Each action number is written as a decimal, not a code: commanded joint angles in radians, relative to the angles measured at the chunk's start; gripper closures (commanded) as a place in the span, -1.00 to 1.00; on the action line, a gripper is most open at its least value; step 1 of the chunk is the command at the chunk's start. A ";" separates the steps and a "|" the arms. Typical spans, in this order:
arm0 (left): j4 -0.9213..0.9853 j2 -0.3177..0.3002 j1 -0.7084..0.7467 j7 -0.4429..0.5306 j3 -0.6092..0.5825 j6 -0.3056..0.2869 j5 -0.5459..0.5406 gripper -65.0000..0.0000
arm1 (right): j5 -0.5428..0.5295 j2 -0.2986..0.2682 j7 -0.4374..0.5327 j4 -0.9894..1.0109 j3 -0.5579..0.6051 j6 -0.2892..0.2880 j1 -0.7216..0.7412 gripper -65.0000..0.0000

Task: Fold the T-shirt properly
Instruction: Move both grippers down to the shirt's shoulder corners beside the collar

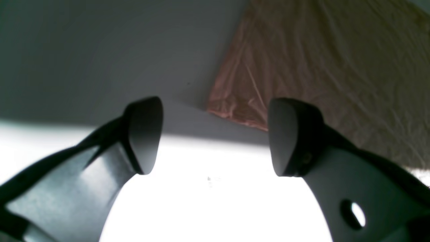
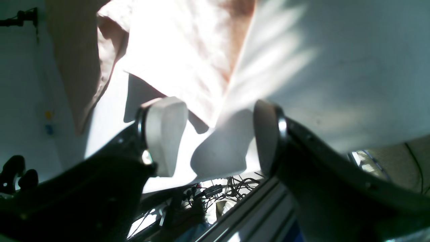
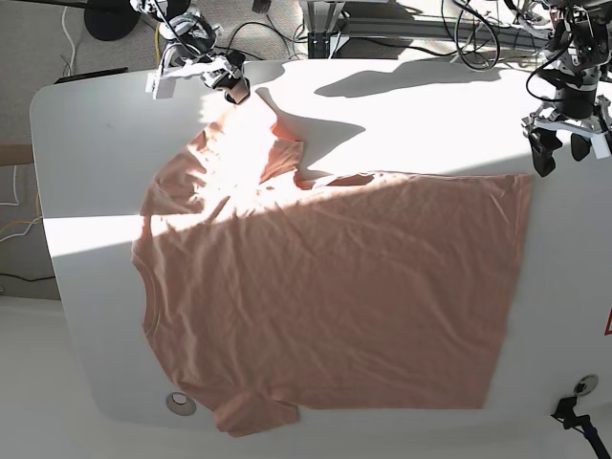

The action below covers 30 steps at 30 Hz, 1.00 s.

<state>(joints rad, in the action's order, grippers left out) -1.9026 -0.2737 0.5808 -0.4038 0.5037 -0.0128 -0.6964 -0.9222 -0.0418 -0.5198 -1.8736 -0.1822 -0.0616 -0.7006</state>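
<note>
The salmon-pink T-shirt [image 3: 335, 287] lies spread flat on the white table [image 3: 96, 143], neck to the left and hem to the right, with the upper sleeve partly folded over. My right gripper [image 3: 234, 89] is open and empty just above that sleeve's tip, which shows in the right wrist view [image 2: 188, 50] beyond the fingers; the gripper [image 2: 215, 134] holds nothing. My left gripper [image 3: 560, 148] is open and empty near the shirt's upper hem corner. In the left wrist view the gripper [image 1: 215, 134] hovers beside that corner [image 1: 302, 67], not touching it.
Cables and a metal frame [image 3: 411, 24] run along the table's far edge. Two round grommets [image 3: 179, 403] [image 3: 585, 384] sit near the front edge. Strong sunlight and arm shadows fall across the table's upper half. Floor cables [image 2: 208, 195] show past the table edge.
</note>
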 commanded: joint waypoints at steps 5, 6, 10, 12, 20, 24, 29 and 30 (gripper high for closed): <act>-0.018 -0.017 -0.003 0.027 0.011 -0.005 -0.001 -0.42 | -0.008 0.000 -0.001 0.027 0.003 -0.008 0.023 -0.06; -0.018 -0.017 -0.003 0.027 0.010 -0.005 -0.001 -0.42 | -0.008 0.000 -0.016 0.027 0.003 -0.008 0.026 -0.06; -0.018 -0.017 -0.003 0.027 0.006 -0.005 -0.001 -0.42 | -0.008 0.035 -0.067 0.038 -0.001 -0.008 0.069 -0.06; -0.018 -0.017 -0.003 0.027 0.006 -0.005 -0.001 -0.42 | -0.008 0.041 -0.073 0.047 0.000 -0.008 0.095 -0.06; -0.018 -0.019 -0.015 0.027 0.008 -0.005 0.002 -0.42 | -0.008 0.041 -0.073 0.050 0.002 -0.008 0.123 -0.06; -0.018 -0.019 -0.017 0.027 0.006 -0.005 0.002 -0.42 | -0.008 0.041 -0.073 0.050 0.003 -0.008 0.134 -0.03; -0.016 -0.019 -0.041 0.027 0.008 -0.005 0.002 -0.42 | -0.008 0.041 -0.073 0.050 0.003 -0.008 0.138 0.75; -0.016 -0.019 -0.043 0.026 0.008 -0.005 0.002 -0.42 | -0.008 0.041 -0.073 0.050 0.003 -0.008 0.138 1.00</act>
<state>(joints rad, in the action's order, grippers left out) -1.9026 -0.2779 0.5339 -0.4007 0.5034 -0.0154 -0.6903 -0.9176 0.0025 -0.5999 -1.8095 -0.1776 -0.0536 -0.5621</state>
